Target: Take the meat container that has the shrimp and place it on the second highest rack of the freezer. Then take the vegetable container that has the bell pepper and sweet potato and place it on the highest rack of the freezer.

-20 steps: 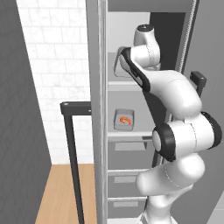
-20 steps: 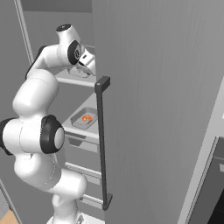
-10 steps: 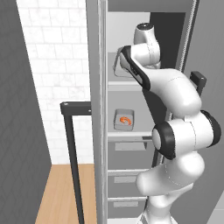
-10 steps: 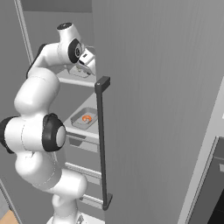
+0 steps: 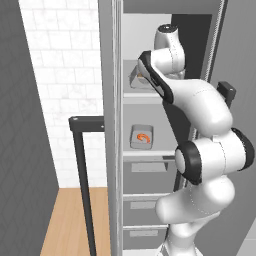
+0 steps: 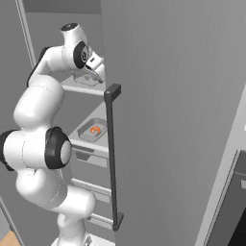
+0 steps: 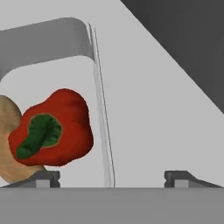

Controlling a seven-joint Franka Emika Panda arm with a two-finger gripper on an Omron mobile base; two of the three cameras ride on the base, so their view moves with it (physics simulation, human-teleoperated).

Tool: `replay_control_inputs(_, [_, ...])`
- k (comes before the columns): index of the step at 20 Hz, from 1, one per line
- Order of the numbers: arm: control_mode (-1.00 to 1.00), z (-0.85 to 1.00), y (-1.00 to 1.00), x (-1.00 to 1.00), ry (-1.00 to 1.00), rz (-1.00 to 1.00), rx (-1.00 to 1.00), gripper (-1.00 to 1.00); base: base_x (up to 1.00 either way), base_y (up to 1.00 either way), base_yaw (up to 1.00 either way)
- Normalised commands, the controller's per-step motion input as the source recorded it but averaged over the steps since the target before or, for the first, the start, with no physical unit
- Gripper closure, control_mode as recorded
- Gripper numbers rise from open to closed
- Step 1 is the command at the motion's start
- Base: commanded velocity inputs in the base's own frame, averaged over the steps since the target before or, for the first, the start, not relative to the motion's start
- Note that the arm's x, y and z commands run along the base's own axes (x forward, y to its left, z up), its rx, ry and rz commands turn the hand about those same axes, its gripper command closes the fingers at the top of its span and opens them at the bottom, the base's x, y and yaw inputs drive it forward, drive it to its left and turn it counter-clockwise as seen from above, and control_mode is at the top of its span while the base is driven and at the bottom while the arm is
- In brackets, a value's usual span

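1. The gripper stands wide, its two finger tips spread to either side of the thin wall of the vegetable container and not pressing on it. Nothing is held.
2. In the hand view the bell pepper lies just inside that wall, red with a green stem patch, and the sweet potato lies touching it on its far side. Both sit in the container, close under the hand.
3. From the base views the hand reaches into the freezer at the level of the highest rack, and the vegetable container rests flat on that shelf.
4. One shelf lower, on the second highest rack, the meat container sits with the shrimp in it, well apart from the arm. That first half of the task looks done.
5. The second half looks done as well, judging by the container resting on the top shelf with the open gripper around its edge.
6. What seems left is for the arm to draw back out of the freezer without catching the container wall. The door with its dark bar handle stands open.
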Motion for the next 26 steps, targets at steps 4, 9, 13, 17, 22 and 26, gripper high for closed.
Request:
replay_control_inputs(4, [-1.0,0.09,0.01,-0.54,-0.27,0.0,0.0,-1.0,0.0,0.0,0.0])
replay_control_inputs(9, [-1.0,0.01,0.06,-0.4,-0.28,0.0,0.0,-1.0,0.0,0.0,0.0])
replay_control_inputs(13, [-1.0,0.01,0.09,-0.24,-0.27,0.0,0.0,-1.0,0.0,0.0,0.0])
replay_control_inputs(17, [-1.0,0.21,0.1,-0.14,-0.18,0.0,-0.02,-1.0,0.0,0.0,0.0])
replay_control_inputs(22, [-1.0,0.37,0.05,-0.34,-0.09,0.0,-0.03,-1.0,0.0,0.0,0.0])
replay_control_inputs(26, [-1.0,0.37,0.0,-0.85,0.0,0.0,-0.01,-1.0,0.0,0.0,0.0])
